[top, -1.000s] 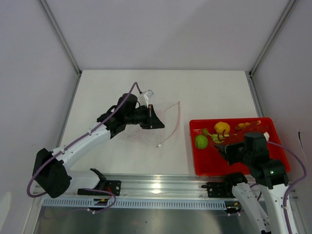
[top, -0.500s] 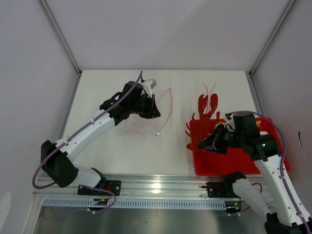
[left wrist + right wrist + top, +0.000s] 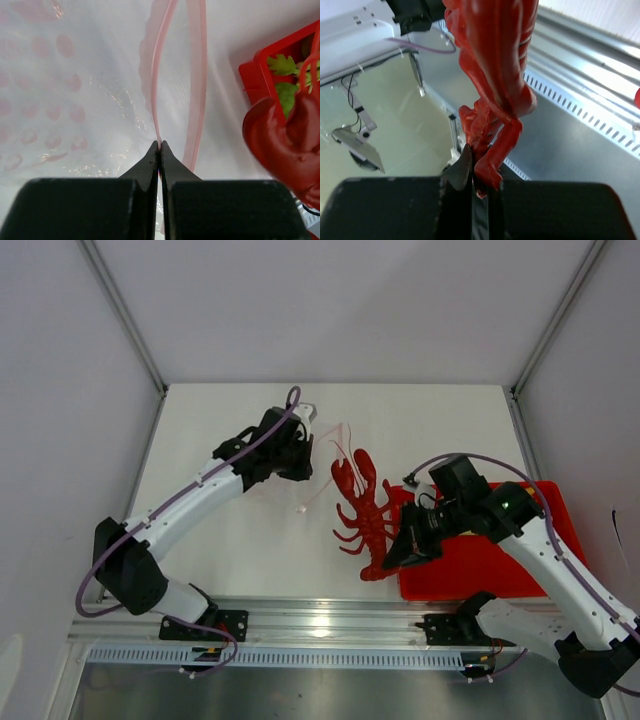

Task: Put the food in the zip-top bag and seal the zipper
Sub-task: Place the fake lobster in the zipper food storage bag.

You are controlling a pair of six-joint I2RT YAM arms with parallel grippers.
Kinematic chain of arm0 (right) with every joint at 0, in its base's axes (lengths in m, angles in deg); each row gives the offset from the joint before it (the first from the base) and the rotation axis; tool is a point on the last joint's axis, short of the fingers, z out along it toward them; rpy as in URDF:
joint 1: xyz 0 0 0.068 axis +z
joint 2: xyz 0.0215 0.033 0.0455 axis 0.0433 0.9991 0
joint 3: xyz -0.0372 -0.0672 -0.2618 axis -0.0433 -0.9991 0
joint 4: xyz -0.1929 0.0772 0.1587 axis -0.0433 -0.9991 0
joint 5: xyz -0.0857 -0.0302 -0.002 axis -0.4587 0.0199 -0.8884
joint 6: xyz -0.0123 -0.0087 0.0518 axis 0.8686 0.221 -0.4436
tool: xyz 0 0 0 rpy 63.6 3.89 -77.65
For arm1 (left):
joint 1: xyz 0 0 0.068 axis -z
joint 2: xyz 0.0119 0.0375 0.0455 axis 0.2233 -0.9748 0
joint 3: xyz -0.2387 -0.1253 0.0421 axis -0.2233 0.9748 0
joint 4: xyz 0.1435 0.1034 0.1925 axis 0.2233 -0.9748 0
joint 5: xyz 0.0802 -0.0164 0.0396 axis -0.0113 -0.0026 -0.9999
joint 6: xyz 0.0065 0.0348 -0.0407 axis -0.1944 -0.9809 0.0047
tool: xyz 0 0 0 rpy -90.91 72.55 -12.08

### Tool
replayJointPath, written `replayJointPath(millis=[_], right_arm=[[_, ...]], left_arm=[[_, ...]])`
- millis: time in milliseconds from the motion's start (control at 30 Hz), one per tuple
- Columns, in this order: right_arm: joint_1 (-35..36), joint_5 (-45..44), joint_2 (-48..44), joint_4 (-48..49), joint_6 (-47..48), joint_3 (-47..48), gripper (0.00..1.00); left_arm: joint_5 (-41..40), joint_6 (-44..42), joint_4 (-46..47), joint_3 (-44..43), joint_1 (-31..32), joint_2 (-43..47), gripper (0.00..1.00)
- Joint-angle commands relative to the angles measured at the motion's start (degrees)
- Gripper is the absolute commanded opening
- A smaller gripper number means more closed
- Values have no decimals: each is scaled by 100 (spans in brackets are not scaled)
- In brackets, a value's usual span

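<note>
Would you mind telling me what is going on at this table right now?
The left gripper is shut on the pink-red zipper strip of the clear zip-top bag, whose mouth stands open. The right gripper holds a red toy lobster by its tail end, between the red tray and the bag. The lobster is not yet in the bag.

Red toy lobster (image 3: 360, 512): glossy, claws and feelers pointing to far side, tail end pinched in right gripper (image 3: 396, 558), body raised between bag and tray (image 3: 470, 575).

Bag (image 3: 65, 100): clear, crinkly, faint red spots, lying on table.

Zipper (image 3: 202, 75): thin pink strip, unsealed, two tracks bowed apart, one nipped by left gripper (image 3: 160, 146).

Green leafy pieces (image 3: 284, 67): in tray.
</note>
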Motion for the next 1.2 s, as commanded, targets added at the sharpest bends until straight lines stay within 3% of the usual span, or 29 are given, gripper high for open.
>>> replayJointPath(millis=[0,567,1167], right_arm=[[47,735,42,-503,408,256,0],[143,1535,1475,-1059,918,907,0],[143,1026,2679,-1507,1419,1812,0]], left_arm=[[-173,-97,160,186,-10,358,1],[91,220,1012,1584,166,1563,1],[302,255,916,1585,605,1589,1]])
